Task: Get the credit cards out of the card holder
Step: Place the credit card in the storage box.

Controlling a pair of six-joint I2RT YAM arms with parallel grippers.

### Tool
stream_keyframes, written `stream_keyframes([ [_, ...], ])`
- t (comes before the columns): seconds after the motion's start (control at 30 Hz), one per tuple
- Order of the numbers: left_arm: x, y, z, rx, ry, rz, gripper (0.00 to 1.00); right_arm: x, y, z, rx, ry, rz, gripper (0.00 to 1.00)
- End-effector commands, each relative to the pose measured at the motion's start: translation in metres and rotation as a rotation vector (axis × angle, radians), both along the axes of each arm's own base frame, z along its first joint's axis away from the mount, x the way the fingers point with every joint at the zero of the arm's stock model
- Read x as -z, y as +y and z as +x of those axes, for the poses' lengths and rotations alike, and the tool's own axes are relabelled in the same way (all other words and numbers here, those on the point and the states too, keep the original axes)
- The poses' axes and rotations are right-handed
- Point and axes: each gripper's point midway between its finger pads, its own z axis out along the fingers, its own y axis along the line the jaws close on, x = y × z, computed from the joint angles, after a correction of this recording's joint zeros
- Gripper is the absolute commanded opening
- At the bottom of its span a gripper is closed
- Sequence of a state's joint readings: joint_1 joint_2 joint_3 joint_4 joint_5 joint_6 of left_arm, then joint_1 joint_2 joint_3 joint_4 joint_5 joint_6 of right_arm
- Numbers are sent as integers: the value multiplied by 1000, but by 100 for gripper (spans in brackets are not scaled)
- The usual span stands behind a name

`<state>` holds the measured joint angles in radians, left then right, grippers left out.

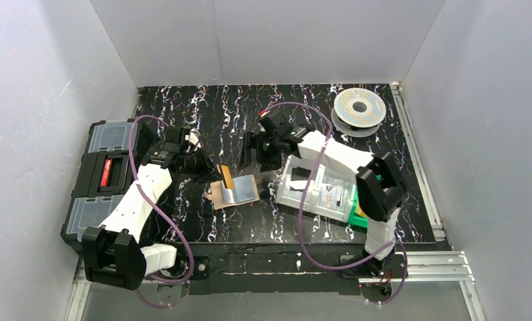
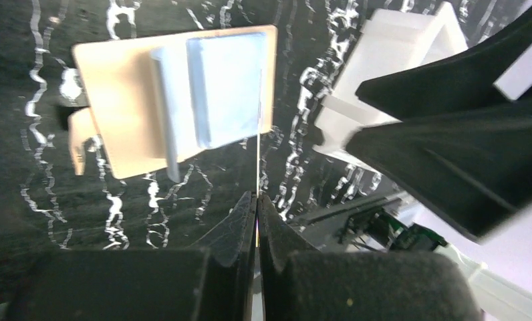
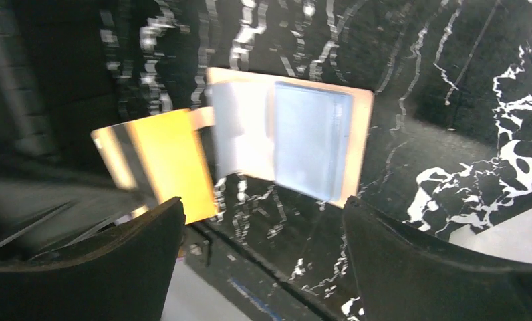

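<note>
Top view: card holder [image 1: 218, 198] lies open on the bench [image 1: 183, 107], centre-near, between the two arms. A pale blue plastic sleeve [image 1: 242, 192] sits in its right panel. Left gripper [image 1: 210, 172] is at the holder's far-left corner with a yellow-gold card [image 1: 227, 178] tilted up at its tips. Right gripper [image 1: 255, 159] hovers just beyond the far-right side of the holder, not touching it. Left wrist view: left gripper [image 2: 257, 200] is clenched on a thin card seen edge-on [image 2: 258, 147]. The holder [image 2: 116, 100] lies flat beyond, with its bluish plastic sleeves showing. Right wrist view: right gripper [image 3: 263, 207] is released, jaws wide, nothing between them. The holder [image 3: 360, 127] and its bluish sleeves [image 3: 310, 140] are straight ahead. The gold card [image 3: 166, 160] shows a dark stripe and juts off the holder's left edge; can't tell if it is fully clear of the pocket. Step, as I judge it: mid-extraction, one card being drawn out by the left arm. Next move probably calls for drawing the gold card clear and laying it on the bench. Then pin the holder with one gripper and pinch any remaining card's exposed edge with the other, or the light holder may slide along.
</note>
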<state>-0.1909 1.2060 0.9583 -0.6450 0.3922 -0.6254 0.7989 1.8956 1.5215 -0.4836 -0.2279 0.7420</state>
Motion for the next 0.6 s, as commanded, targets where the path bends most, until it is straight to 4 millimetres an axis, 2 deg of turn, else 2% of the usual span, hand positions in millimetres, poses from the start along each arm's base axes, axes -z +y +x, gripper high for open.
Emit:
stream_keyframes([
  [0.0, -32, -25, 3, 36, -52, -180, 0, -50, -3, -5, -1, -5, 207, 96],
  [0.23, -66, -50, 12, 58, -138, -394, 0, -79, -20, -10, 56, 3, 486, 96],
  [0.57, -76, -73, 20, 128, -119, -594, 0, -105, -22, -14, 34, 62, 704, 78],
])
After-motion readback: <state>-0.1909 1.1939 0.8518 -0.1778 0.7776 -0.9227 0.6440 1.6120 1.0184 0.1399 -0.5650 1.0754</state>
